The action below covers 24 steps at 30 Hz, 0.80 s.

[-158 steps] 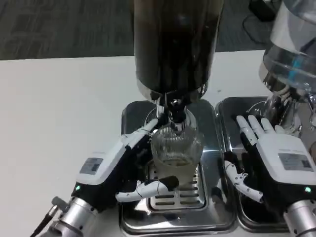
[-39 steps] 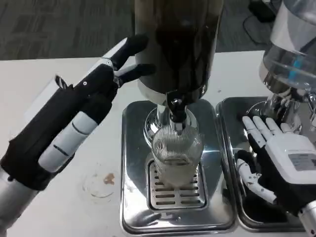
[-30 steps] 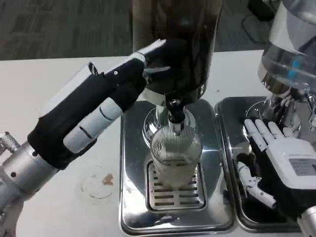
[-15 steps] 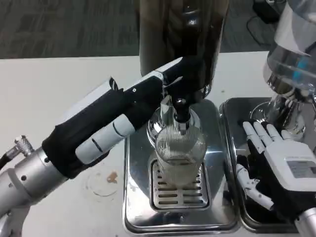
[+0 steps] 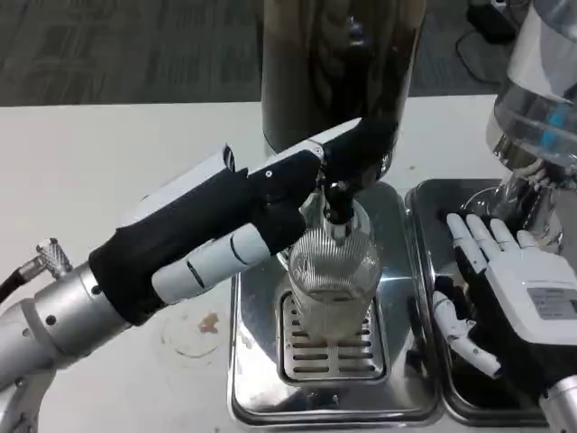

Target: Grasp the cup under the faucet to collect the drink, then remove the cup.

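- We see the left hand (image 5: pixel 270 203) stretched up to the faucet (image 5: pixel 338 194), black fingers (image 5: pixel 356 149) lying at its lever; whether they grip it we cannot tell.
- Under the faucet stands the cup (image 5: pixel 332 280), ribbed clear glass and rounded, with pale drink low inside, on the slotted grate of a shiny steel tray (image 5: pixel 261 388).
- Above rises the dispenser (image 5: pixel 338 63), a dark cylinder on a chrome base.
- The right hand (image 5: pixel 514 289) lies over a second steel tray (image 5: pixel 424 203), white fingers spread, holding nothing.
- Beside it is a clear dispenser (image 5: pixel 541 99).
- On the white desk (image 5: pixel 108 162), left of the tray, we see a faint ring stain (image 5: pixel 194 329).
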Each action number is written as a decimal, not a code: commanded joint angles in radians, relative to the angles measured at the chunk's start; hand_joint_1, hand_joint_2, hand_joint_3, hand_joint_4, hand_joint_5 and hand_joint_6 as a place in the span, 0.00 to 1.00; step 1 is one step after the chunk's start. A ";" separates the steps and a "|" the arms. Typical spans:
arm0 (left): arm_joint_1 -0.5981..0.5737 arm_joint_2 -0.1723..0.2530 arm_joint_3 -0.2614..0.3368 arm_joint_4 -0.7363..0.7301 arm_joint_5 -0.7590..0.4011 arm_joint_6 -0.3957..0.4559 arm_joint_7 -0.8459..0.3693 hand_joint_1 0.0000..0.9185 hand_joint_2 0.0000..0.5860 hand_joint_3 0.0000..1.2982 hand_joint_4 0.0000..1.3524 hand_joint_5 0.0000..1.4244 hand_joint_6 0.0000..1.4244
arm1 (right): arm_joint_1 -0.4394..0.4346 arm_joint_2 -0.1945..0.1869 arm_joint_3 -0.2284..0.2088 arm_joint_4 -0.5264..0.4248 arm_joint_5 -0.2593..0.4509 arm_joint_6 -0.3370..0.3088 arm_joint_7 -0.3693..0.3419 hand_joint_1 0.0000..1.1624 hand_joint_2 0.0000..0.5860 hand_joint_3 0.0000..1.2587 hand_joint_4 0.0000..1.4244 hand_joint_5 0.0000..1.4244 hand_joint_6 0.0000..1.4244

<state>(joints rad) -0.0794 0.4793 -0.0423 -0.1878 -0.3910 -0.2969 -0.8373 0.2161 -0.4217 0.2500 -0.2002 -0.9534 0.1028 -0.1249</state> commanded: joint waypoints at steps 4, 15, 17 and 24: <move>0.031 0.036 -0.039 -0.046 -0.001 0.082 -0.033 0.00 0.37 0.06 0.00 0.04 0.00 | 0.009 0.002 -0.015 -0.024 0.008 0.014 0.017 0.00 0.91 0.00 0.00 0.00 0.00; 0.030 0.051 -0.045 -0.071 0.000 0.112 -0.037 0.00 0.39 0.07 0.00 0.05 0.00 | -0.005 -0.001 -0.025 -0.019 0.018 0.006 0.022 0.00 0.91 0.00 0.00 0.00 0.00; 0.026 0.054 -0.043 -0.067 0.002 0.110 -0.039 0.00 0.39 0.07 0.00 0.05 0.00 | -0.009 -0.001 -0.026 -0.016 0.021 0.005 0.020 0.00 0.91 0.00 0.00 0.00 0.00; 0.011 0.065 -0.038 -0.050 0.009 0.098 -0.038 0.00 0.39 0.08 0.00 0.05 0.00 | -0.011 0.010 -0.029 -0.007 0.037 0.008 0.013 0.00 0.91 0.00 0.00 0.00 0.00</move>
<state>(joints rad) -0.0750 0.5299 -0.0561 -0.2558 -0.4196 -0.2167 -0.8402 0.2087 -0.4147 0.2335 -0.2112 -0.9290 0.1118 -0.1087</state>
